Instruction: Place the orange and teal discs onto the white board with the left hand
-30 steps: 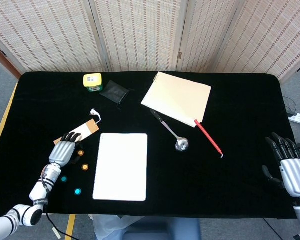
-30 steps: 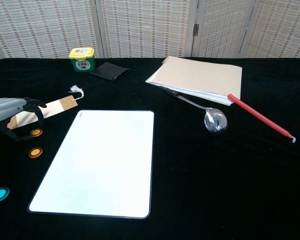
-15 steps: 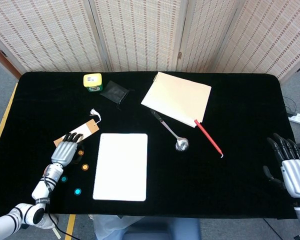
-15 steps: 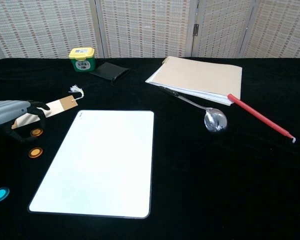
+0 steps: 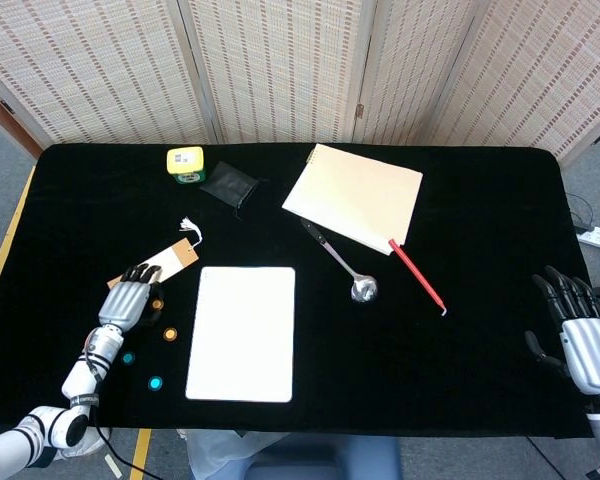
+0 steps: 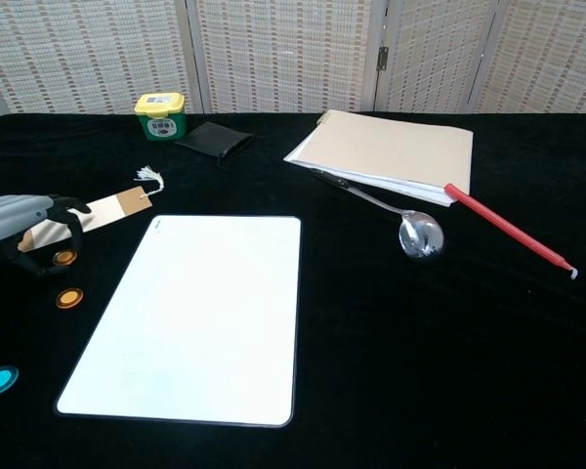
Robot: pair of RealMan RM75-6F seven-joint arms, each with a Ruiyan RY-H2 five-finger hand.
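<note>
My left hand [image 5: 127, 300] hangs low over the table's left side, left of the white board [image 5: 242, 333]. Its fingers [image 6: 74, 208] curve down over one orange disc [image 6: 65, 257], which lies on the cloth between fingers and thumb; no firm grip shows. A second orange disc [image 5: 170, 334] lies just below it, near the board's left edge. Two teal discs [image 5: 128, 358] [image 5: 156, 383] lie closer to the front edge. The board [image 6: 205, 313] is bare. My right hand [image 5: 585, 340] hovers at the far right, fingers spread and holding nothing.
A tan tag with string [image 5: 170, 262] lies just behind the left hand. A yellow-green tub [image 5: 185, 165] and black pouch [image 5: 225, 185] stand at the back. A notepad [image 5: 355, 195], spoon [image 5: 345, 265] and red candle [image 5: 417, 275] lie right of the board.
The left hand has settled slightly lower and nearer around the upper orange disc, which shifted a little to the left. The right hand has not moved.
</note>
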